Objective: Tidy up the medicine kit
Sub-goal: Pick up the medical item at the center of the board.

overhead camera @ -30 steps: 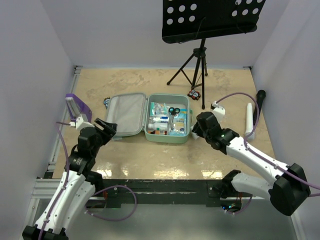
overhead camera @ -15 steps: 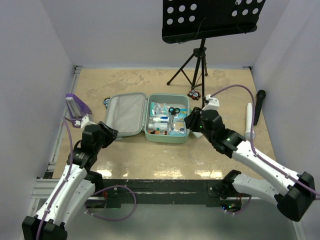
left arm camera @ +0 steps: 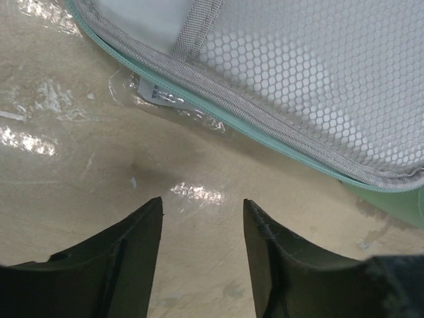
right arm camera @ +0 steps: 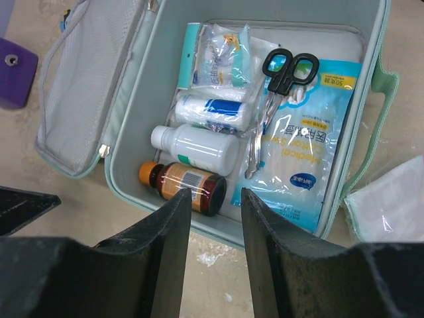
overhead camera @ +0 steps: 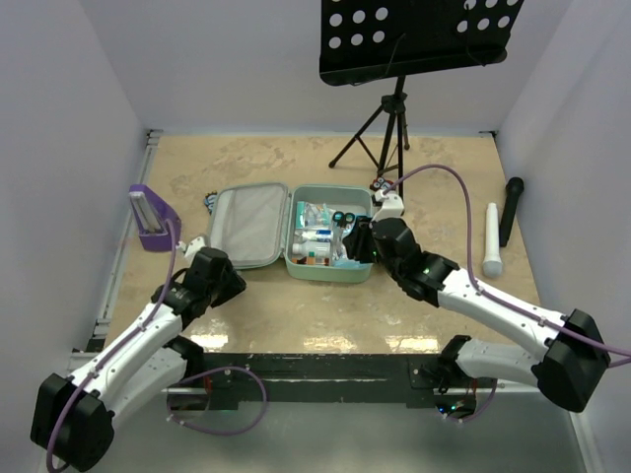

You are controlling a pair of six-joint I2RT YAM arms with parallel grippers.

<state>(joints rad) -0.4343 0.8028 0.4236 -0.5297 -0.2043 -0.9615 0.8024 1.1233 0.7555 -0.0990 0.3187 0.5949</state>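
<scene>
The medicine kit point(overhead camera: 330, 273) lies open mid-table, a mint-green case with its mesh-lined lid point(overhead camera: 248, 225) flat to the left. Its base point(right arm camera: 136, 119) holds a brown bottle point(right arm camera: 189, 187), a white bottle point(right arm camera: 195, 146), a gauze roll point(right arm camera: 212, 111), black-handled scissors point(right arm camera: 285, 69) and a blue packet point(right arm camera: 308, 159). My right gripper point(overhead camera: 357, 243) point(right arm camera: 215, 195) hovers open above the base's near rim, holding nothing. My left gripper point(overhead camera: 229, 279) point(left arm camera: 202, 205) is open over bare table just short of the lid's edge point(left arm camera: 265, 129).
A purple stand point(overhead camera: 150, 217) sits at the far left. A music stand's tripod point(overhead camera: 386, 128) is behind the kit, with a small item point(overhead camera: 383, 184) at its foot. A white tube point(overhead camera: 491, 241) and a black microphone point(overhead camera: 511, 207) lie right. A wrapped packet point(right arm camera: 391, 199) lies beside the kit.
My left arm has stretched out low toward the lid's near corner and its jaws have narrowed. My right gripper has moved left, up to the kit's near right rim.
</scene>
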